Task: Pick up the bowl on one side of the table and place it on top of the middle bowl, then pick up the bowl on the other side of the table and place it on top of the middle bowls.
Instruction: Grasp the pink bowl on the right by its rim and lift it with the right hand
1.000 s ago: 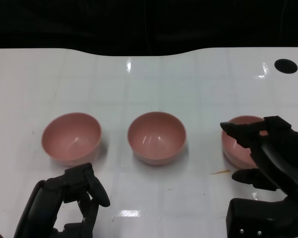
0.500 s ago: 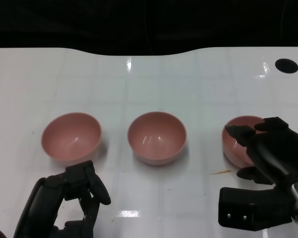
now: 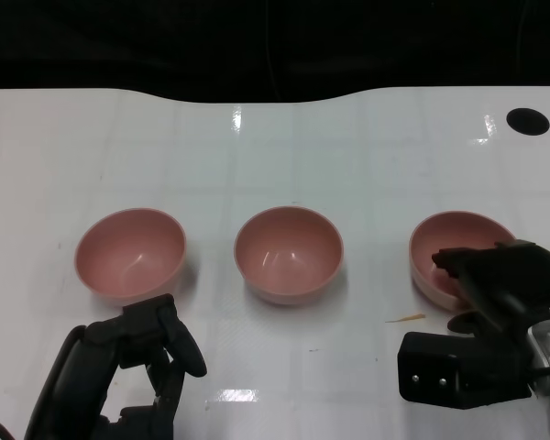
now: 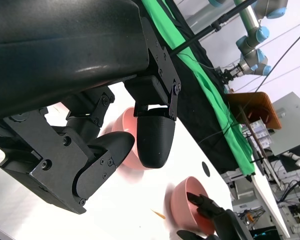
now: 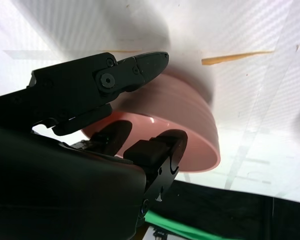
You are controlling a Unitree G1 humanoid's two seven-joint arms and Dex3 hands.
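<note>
Three pink bowls stand in a row on the white table [image 3: 275,156]: the left bowl [image 3: 130,252], the middle bowl [image 3: 289,252] and the right bowl [image 3: 451,240]. My right hand [image 3: 502,286] is low over the right bowl's near rim. In the right wrist view its fingers [image 5: 135,67] straddle the right bowl's [image 5: 190,145] rim, one outside and others inside, and the bowl still sits on the table. My left hand [image 3: 142,353] hangs in front of the left bowl with its fingers [image 4: 155,140] closed and nothing in them.
A thin orange sliver [image 3: 405,319] lies on the table just left of my right hand. Round black holes [image 3: 528,121] mark the table's far corners. Beyond the far edge it is dark, with green cloth [image 4: 190,65] and other robot arms there.
My right hand has dropped lower and drawn back toward me, its fingers settling over the right bowl's near rim. The bowls and my left hand have stayed put.
</note>
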